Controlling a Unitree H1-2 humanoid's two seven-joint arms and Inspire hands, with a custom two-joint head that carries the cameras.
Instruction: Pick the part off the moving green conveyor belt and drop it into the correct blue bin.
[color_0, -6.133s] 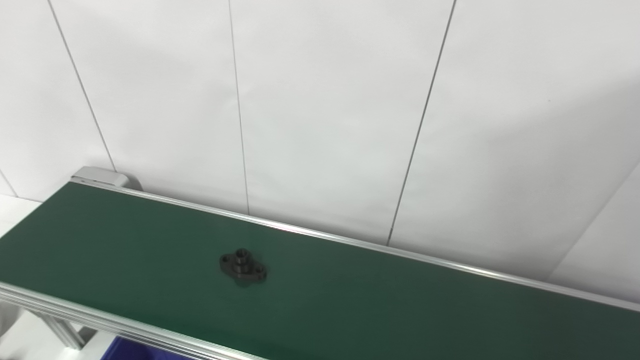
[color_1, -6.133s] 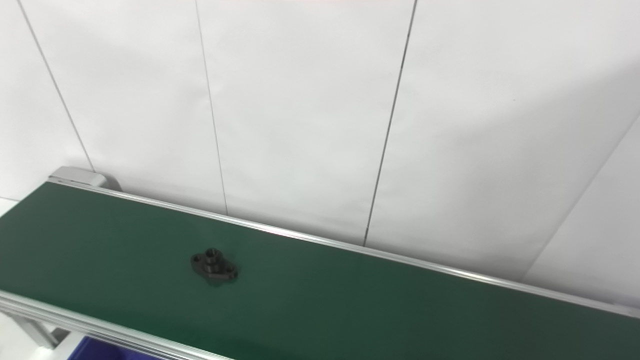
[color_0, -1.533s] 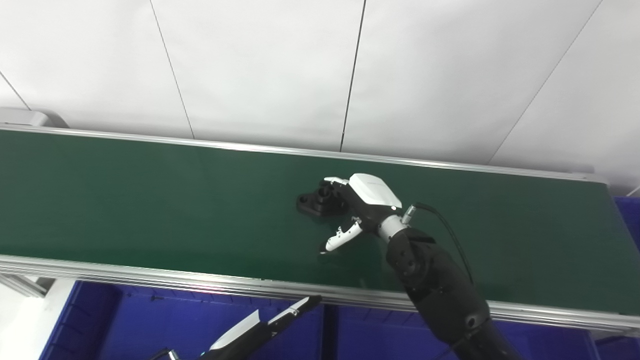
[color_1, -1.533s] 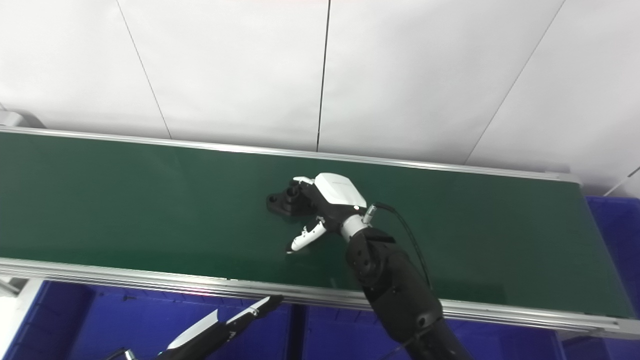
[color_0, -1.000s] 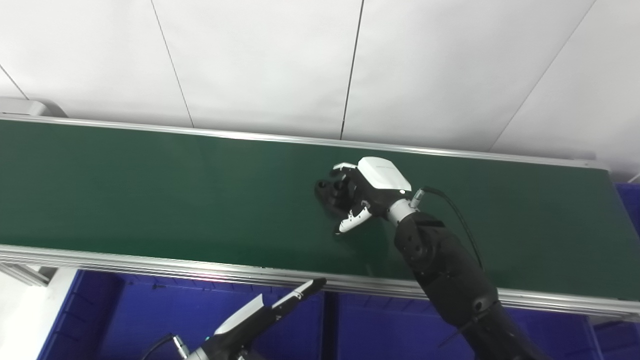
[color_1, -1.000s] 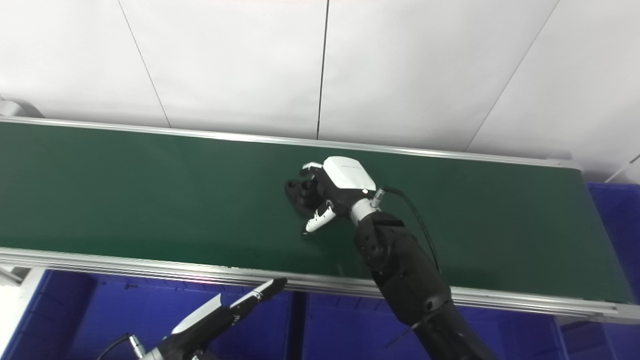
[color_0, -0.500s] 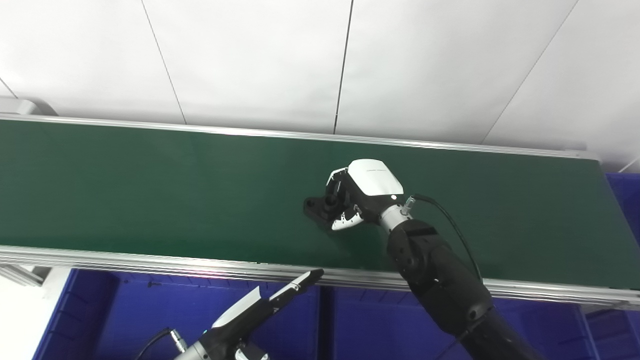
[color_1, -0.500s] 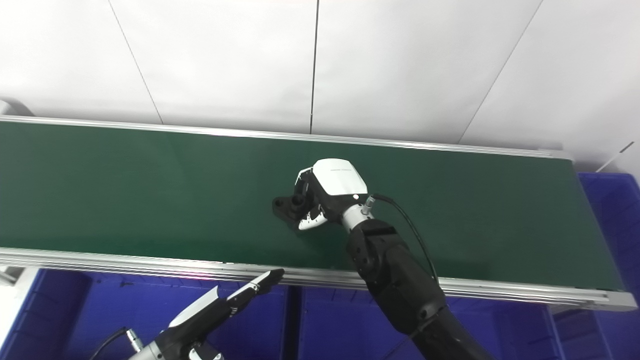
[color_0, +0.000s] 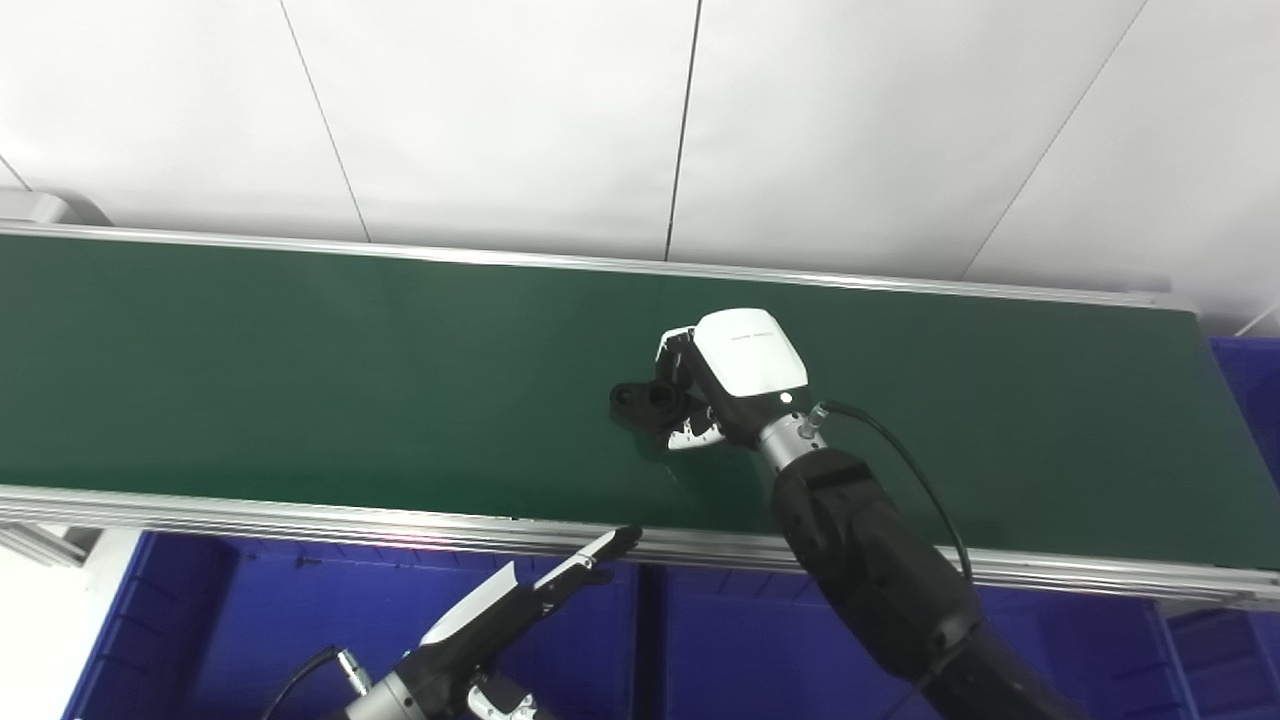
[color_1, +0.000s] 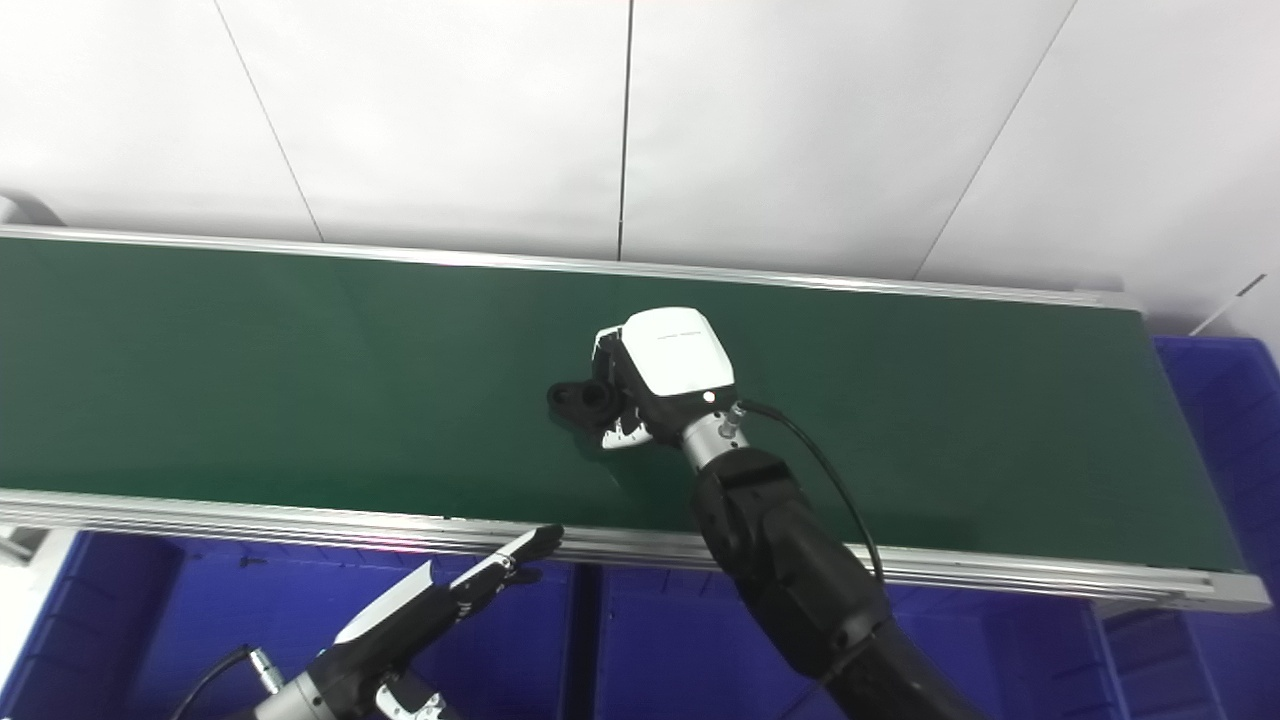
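- The right hand (color_0: 735, 375) sits over the middle of the green belt (color_0: 300, 380), its white back plate facing up and its dark forearm running down to the 5 o'clock corner of the view.
- Its fingers (color_0: 678, 350) are curled and clamped on the black part (color_0: 640, 400), which sticks out from the hand toward 9 o'clock; a round hole shows in the exposed end.
- Whether the part is touching the belt or is raised just off it cannot be told.
- A black cable (color_0: 900, 455) leaves the wrist at 3 o'clock and loops down along the forearm.
- The belt runs across the whole view from 9 to 3 o'clock, with a silver rail (color_0: 250, 515) along its near edge and another along its far edge.
- Behind the far rail, toward 12 o'clock, stands a white panelled wall (color_0: 500, 120) with thin dark seams.
- Below the near rail, at 6 o'clock, lie blue bins (color_1: 150, 620); a dark divider between two of them shows just left of the forearm.
- Another blue bin (color_1: 1225, 420) stands past the belt's end at 3 o'clock.
- The left hand (color_0: 520, 615) is low at 7 o'clock, over the blue bins and below the near rail, well apart from the part.
- Its fingers are held out straight toward 2 o'clock, close beside each other, holding nothing; the tip nearly reaches the rail.
- Nothing lies between the right hand and the bins except the near rail and the stretch of belt in front of it.
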